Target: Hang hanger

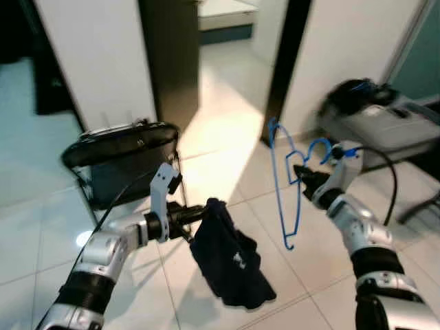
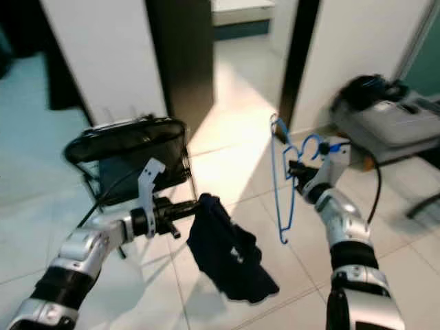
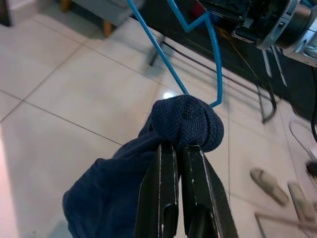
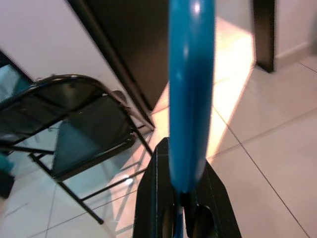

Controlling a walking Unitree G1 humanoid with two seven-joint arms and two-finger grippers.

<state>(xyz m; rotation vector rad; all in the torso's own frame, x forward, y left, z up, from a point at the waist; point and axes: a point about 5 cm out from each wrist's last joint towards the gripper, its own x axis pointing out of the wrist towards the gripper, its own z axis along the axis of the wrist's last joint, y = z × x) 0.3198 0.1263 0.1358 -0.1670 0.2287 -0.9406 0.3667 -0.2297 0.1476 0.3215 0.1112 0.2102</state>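
A blue wire hanger (image 1: 285, 180) is on its side in the air, held near its middle by my right gripper (image 1: 300, 174), which is shut on it; the hanger's bar (image 4: 190, 94) runs up from between the black fingers (image 4: 158, 198). My left gripper (image 1: 205, 210) is shut on a bunched corner of a dark navy garment (image 1: 230, 261), which dangles below it over the floor. In the left wrist view the cloth (image 3: 185, 124) bulges past the fingertips and the hanger's lower corner (image 3: 215, 101) sits just behind it. Hanger and garment are apart, the hanger to the right.
A black folding chair (image 1: 124, 161) stands behind my left arm. At the right are a grey low unit (image 1: 392, 124) with a dark bag (image 1: 354, 93) and black cables (image 1: 392, 179). A doorway (image 1: 220, 48) opens beyond. Slippers (image 3: 270, 186) lie on the pale tiled floor (image 1: 227, 137).
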